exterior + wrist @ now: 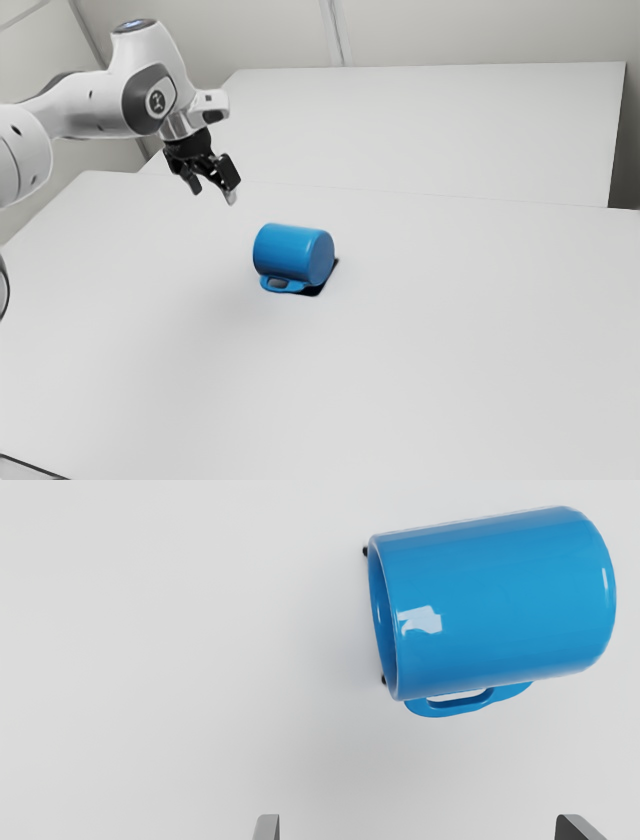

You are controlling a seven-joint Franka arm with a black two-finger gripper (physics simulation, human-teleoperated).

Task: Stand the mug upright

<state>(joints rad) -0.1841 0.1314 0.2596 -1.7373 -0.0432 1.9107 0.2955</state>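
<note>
The mug (500,600) is bright blue and shiny. It has white shine marks on it, a big one near the rim and a thin one by the bottom end. Its inside (383,635) is a darker blue, and the handle (452,710) is blue too. The tabletop (450,350) is very light grey, nearly white, with soft grey shading near the mug. A black patch (317,291) peeks out under the mug. The arm (95,105) is white with dark grey and black parts. The pincer (213,193) is black, with light grey at a tip. The wall (480,30) is pale grey.
</note>
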